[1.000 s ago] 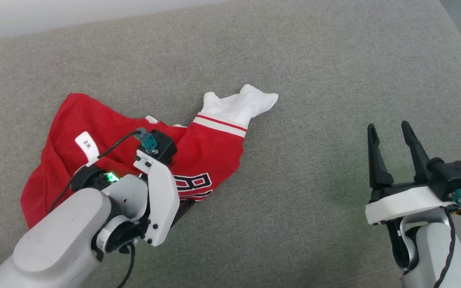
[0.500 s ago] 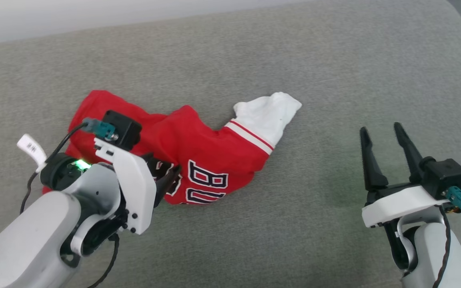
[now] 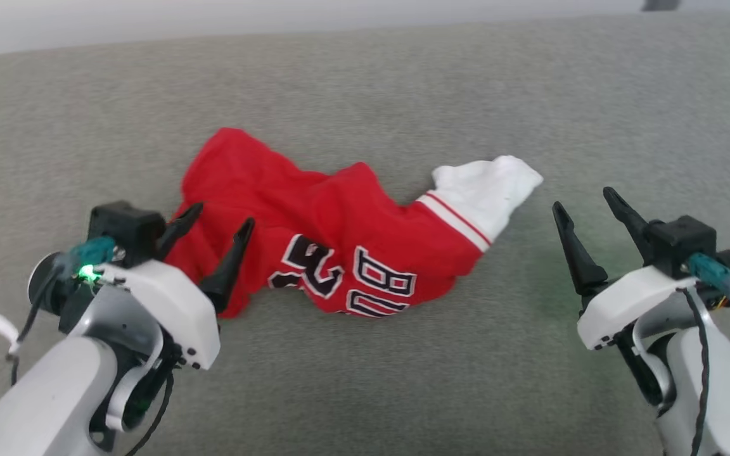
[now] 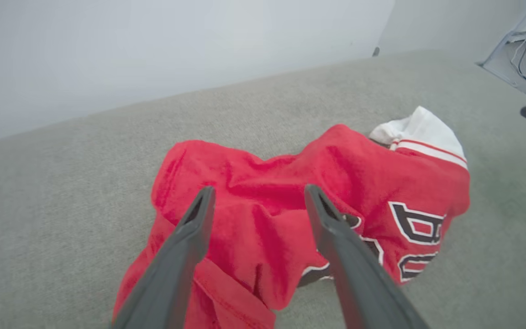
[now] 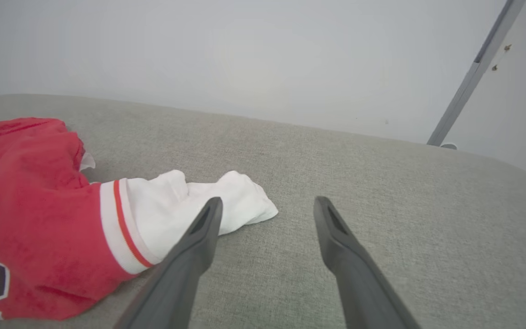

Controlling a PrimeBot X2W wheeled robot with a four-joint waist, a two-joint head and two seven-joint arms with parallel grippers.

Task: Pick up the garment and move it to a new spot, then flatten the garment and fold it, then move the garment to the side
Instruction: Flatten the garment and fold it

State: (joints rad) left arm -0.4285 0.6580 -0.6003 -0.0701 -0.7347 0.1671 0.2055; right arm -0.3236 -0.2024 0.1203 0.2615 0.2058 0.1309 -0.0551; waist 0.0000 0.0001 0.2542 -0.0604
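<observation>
Garment: red jersey (image 3: 339,253) lies crumpled on the grey cushion (image 3: 365,82), a little left of centre.
Long axis: left to right, with the bunched red body at the left, the white sleeve (image 3: 485,190) at the right end and the black lettering along the near edge.
Left gripper (image 3: 223,214): 2 fingers spread wide, nothing held. The tips are over the jersey's near-left end; I cannot tell if they touch it.
Right gripper (image 3: 582,198): spread wide, empty, just right of the sleeve and clear of it.
Nearer arm: left for the body, right for the sleeve.
Step in hand: flattening looks not yet done. Probably only the right arm takes its end next, the white sleeve, while the left backs away empty.
</observation>
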